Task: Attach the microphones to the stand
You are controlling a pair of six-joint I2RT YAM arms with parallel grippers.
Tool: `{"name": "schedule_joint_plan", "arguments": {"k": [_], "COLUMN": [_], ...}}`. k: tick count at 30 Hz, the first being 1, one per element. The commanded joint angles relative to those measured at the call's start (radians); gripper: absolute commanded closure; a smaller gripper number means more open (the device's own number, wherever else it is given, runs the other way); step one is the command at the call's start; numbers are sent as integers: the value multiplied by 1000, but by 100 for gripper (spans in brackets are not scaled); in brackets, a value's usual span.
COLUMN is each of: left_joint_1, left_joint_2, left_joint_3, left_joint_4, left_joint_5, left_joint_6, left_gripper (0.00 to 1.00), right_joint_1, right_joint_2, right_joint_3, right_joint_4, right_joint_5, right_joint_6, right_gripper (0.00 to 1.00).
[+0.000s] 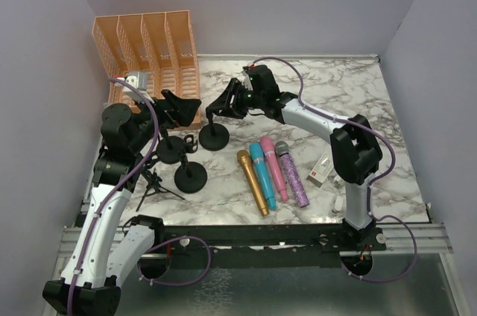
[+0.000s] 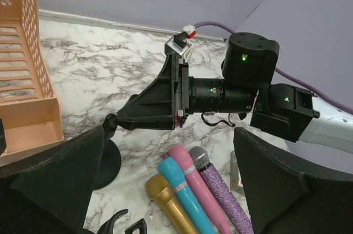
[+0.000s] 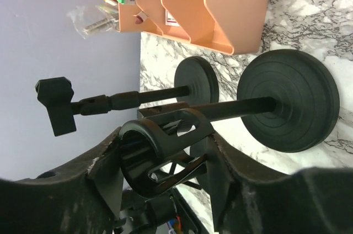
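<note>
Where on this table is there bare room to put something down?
The far right of the marble table, between the right arm and the back wall, is bare, as is the near right corner beside that arm's base. The left is crowded: orange organizer, stand bases, then the microphones mid-table.

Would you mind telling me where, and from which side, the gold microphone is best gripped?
Probably the gold microphone at mid-handle, from straight above, with the fingers across its width. It lies flat at the left end of the row with open table on its left. The cyan microphone lies close on its right, so that finger has little room.
</note>
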Motion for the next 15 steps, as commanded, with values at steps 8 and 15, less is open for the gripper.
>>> {"name": "schedule_joint_plan", "arguments": {"k": [8,15], "left_joint_1": [4,4], "left_joint_2": [-7,11], "left_joint_3": [-2,-1], "left_joint_4": [-17,-6], "left_joint_5": [14,44], "left_joint_6": [-7,-21], "left_gripper": [1,1], "right_joint_1": [7,-33], "right_joint_2": [-72,-193], "right_joint_3": [9,-87], "right_joint_4": [19,57], "right_joint_5": [146,307], "right_joint_6": [-47,-102], "right_gripper": [65,65]}}
